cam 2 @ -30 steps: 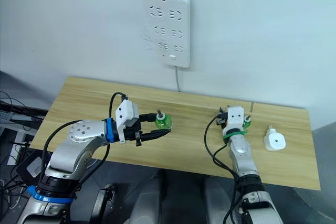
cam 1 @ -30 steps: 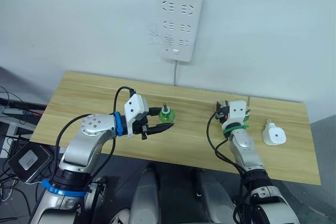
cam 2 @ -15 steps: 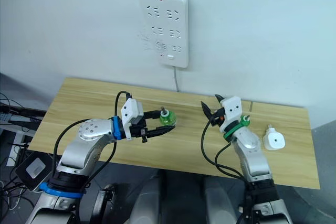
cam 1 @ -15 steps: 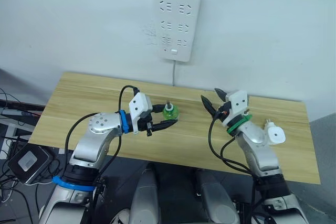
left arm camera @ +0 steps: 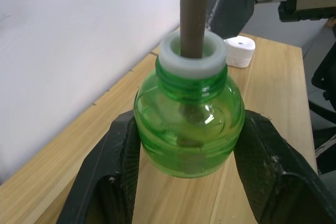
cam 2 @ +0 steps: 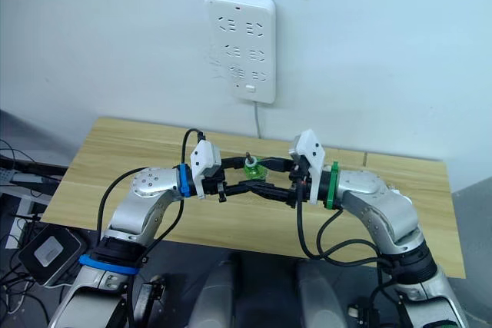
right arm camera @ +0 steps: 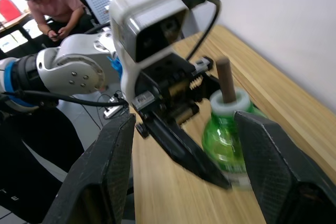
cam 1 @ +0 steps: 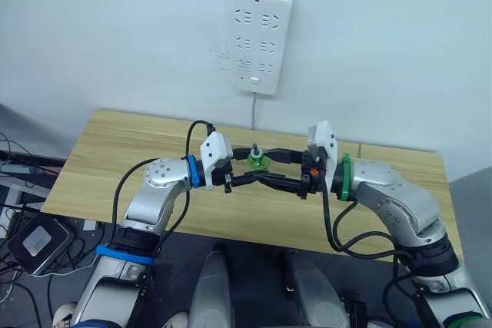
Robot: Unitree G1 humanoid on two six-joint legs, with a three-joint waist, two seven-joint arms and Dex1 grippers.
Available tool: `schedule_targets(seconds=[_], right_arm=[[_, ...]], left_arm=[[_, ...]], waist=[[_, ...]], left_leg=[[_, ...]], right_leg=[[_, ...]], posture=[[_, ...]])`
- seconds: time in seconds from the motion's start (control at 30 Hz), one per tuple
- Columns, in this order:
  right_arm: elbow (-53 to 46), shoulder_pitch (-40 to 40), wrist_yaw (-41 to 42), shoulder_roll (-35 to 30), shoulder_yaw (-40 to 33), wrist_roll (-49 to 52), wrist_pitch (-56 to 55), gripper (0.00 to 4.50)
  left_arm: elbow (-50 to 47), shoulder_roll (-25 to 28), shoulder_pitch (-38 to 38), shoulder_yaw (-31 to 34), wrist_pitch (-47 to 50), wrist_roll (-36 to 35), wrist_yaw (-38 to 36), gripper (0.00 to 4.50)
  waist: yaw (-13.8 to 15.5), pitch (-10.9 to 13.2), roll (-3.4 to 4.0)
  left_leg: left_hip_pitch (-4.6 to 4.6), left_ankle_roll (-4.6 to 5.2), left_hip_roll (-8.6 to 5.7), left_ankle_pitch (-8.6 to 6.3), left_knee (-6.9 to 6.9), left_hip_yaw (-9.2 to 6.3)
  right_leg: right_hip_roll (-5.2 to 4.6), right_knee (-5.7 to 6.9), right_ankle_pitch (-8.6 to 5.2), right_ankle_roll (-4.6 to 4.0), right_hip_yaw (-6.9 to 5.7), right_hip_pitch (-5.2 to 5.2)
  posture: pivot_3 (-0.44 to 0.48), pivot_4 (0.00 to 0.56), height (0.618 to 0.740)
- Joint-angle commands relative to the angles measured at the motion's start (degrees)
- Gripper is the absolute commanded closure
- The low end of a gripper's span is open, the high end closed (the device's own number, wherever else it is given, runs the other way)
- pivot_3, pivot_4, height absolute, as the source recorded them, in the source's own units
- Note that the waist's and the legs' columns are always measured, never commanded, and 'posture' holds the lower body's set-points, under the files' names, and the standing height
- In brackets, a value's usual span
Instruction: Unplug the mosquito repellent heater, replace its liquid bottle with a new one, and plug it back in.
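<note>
A green liquid bottle [cam 1: 256,163] with a white collar and a brown wick is held above the table, with my left gripper [cam 1: 260,168] shut on its body. In the left wrist view the bottle [left arm camera: 189,124] sits upright between both pads. My right gripper [cam 1: 270,170] reaches in from the right and stands open, one finger on each side of the bottle [right arm camera: 228,129], tips overlapping the left gripper's fingers. The mosquito repellent heater [left arm camera: 239,51], small and white, lies on the table beyond the bottle.
A long white power strip [cam 1: 257,36] hangs on the wall above the wooden table [cam 1: 115,159], its cord running down behind the table. A person [right arm camera: 47,3] sits in the background of the right wrist view. A black box with cables lies on the floor at the left [cam 1: 42,240].
My right arm has swung left from beside the heater, and its open fingers now straddle the bottle. The left gripper has carried the bottle slightly right.
</note>
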Motion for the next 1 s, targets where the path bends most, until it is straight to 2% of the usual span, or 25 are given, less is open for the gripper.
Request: schedule_targets(seconds=[0.03, 0.67, 1.0], right_arm=[[0.3, -2.6, 1.3, 2.2, 1.8, -0.4, -1.5, 1.42], [9.7, -5.7, -0.2, 9.5, 3.7, -10.1, -9.7, 1.42], [8.4, -4.1, 2.1, 7.7, 2.8, -10.7, -10.0, 1.42]], left_arm=[[-2.5, -0.2, 0.2, -0.9, -0.8, -0.4, -1.4, 2.30], [-6.9, 0.3, 2.3, -0.9, 1.6, -0.9, -0.9, 2.30], [-7.2, 0.6, 2.7, -0.7, 1.6, -1.1, -0.8, 2.30]], waist=[[0.0, 0.0, -0.01], [0.1, -0.6, -0.23], [0.2, -0.7, -0.22]], left_leg=[[0.00, 0.00, 0.00, 0.00, 0.00, 0.00], [0.01, -0.19, -0.01, 0.12, 0.04, -0.26], [0.01, -0.19, -0.02, 0.12, 0.07, -0.29]], right_leg=[[0.00, 0.00, 0.00, 0.00, 0.00, 0.00], [-0.04, 0.19, 0.06, -0.09, -0.30, 0.06], [-0.05, 0.21, 0.19, -0.31, -0.34, 0.09]], posture=[[0.003, 0.249, 0.740], [0.037, 0.235, 0.740], [0.040, 0.237, 0.740]])
